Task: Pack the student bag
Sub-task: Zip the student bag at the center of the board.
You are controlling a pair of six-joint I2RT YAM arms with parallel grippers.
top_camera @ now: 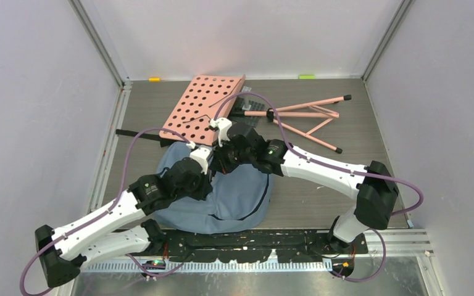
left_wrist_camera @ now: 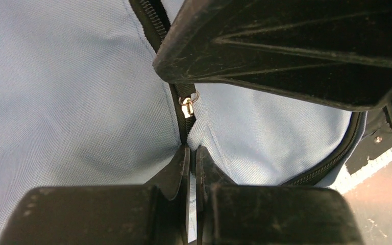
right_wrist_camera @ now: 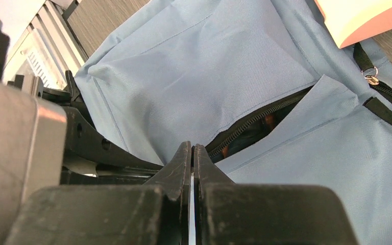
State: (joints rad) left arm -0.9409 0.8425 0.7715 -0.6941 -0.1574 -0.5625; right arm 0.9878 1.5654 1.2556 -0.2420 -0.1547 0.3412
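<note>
The student bag (top_camera: pixel 222 200) is lying flat on the bench (top_camera: pixel 321 185) just ahead of the arm bases, with both arms reaching over its far half. The left fingers (left_wrist_camera: pixel 179 168) are sitting pressed together at the black zipper (left_wrist_camera: pixel 155 20), just short of its brass pull (left_wrist_camera: pixel 186 108) — whether they are pinching fabric I cannot tell. The right fingers (right_wrist_camera: pixel 182 163) are likewise meeting tip to tip, beside a slit (right_wrist_camera: pixel 255 130) where the zip is gaping and something dark is showing inside. A pink perforated board (top_camera: pixel 200 105) and a pink folded stand (top_camera: pixel 311 117) are lying outside the bag, so packing is looking far from finished — the mouth is needing to open wider first.
</note>
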